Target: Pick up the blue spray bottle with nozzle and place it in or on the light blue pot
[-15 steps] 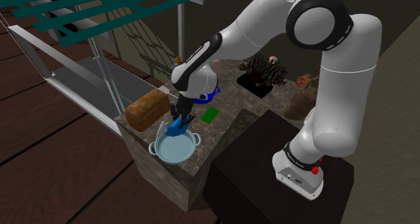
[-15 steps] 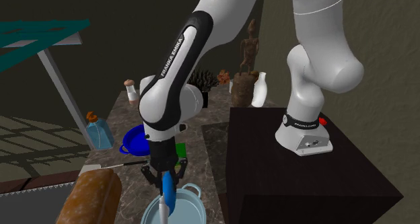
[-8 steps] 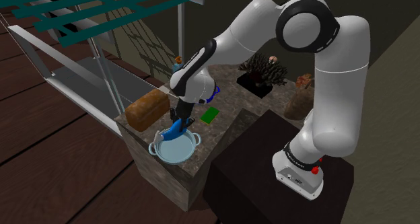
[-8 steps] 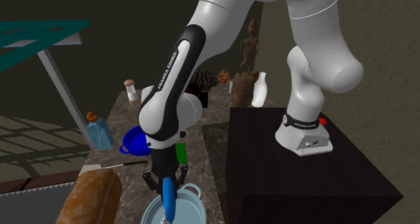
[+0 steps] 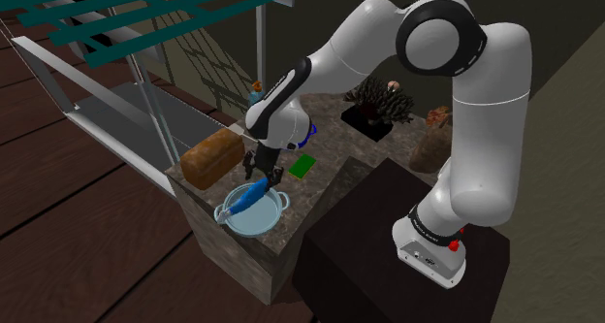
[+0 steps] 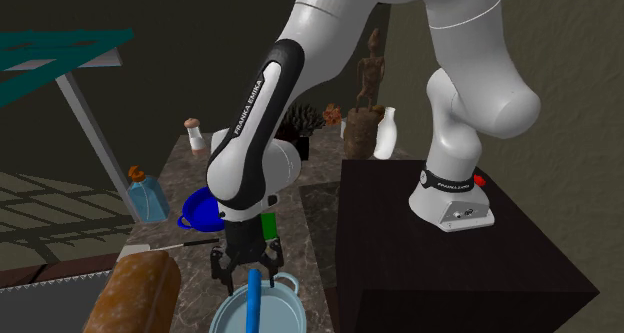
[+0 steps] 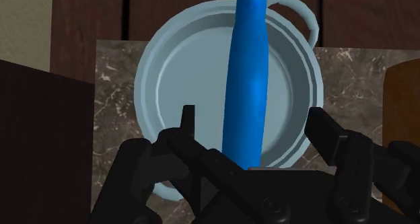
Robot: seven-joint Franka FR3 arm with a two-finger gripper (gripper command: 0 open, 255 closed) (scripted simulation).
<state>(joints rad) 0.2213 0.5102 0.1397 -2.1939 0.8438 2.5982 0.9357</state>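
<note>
The white arm (image 5: pixel 456 98) is reaching out from its dark box stand (image 5: pixel 378 263) and bending down over a marbled stone counter (image 5: pixel 320 190), with the stand sitting to the right of the hand. A brown loaf (image 5: pixel 213 158) is lying on the counter just to one side of the hand, close to the pot but not touching it as far as the shoulder view tells.

Directly under the hand, the light blue pot (image 5: pixel 276 217) is standing upright near the counter's edge, its round rim (image 7: pixel 149 81) and one looped handle showing plainly in the wrist view. A dark blue bowl (image 6: pixel 198 213) is sitting on the counter behind the hand, partly covered by the arm's forearm.

The black hand (image 6: pixel 247 273) is hovering just above the pot with its two fingers (image 7: pixel 187 122) standing wide apart, gripping nothing. The blue spray bottle (image 7: pixel 248 81) is lying between and below those fingers without touching either of them. It is lying across the top of the pot, with its near end up at the rim beneath the hand and its far end sticking out over the rim beside the handle, away from the hand. In the shoulder view the bottle (image 5: pixel 247 195) is stretching slantwise across the pot's mouth.

A small flat green thing (image 5: pixel 302 165) is lying on the counter behind the hand, toward the stand.
</note>
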